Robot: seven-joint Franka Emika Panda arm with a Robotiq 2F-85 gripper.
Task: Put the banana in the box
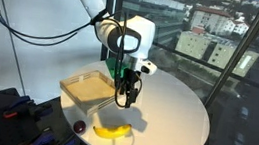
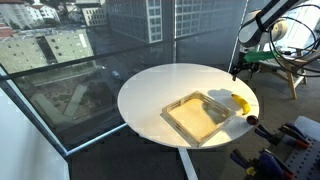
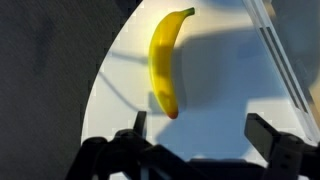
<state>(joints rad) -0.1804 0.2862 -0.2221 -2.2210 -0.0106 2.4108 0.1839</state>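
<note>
The gripper (image 1: pixel 124 98) is hanging over the round white table (image 1: pixel 177 111), just past the corner of the box (image 1: pixel 88 88). Its fingers (image 3: pixel 270 136) are standing spread wide with nothing between them, so it isn't gripping anything.

The banana (image 1: pixel 114 131) is lying flat on the table outside the box, near that same corner and not touching the wall as far as I can see. In an exterior view it's sitting (image 2: pixel 240 103) right off the box's (image 2: pixel 197 116) edge, on the side facing the arm (image 2: pixel 268 28).

In the wrist view the banana (image 3: pixel 165 60) is running lengthwise away from the fingers. Its stem end is pointing away and its darker tip is lying closest to one finger, clear of both.

A small dark red round thing (image 1: pixel 79 126) is also sitting on the table beside the box, a bit apart from the banana. The box itself is looking empty, just a pale tan floor and low walls. The gripper is hovering well above the tabletop.
</note>
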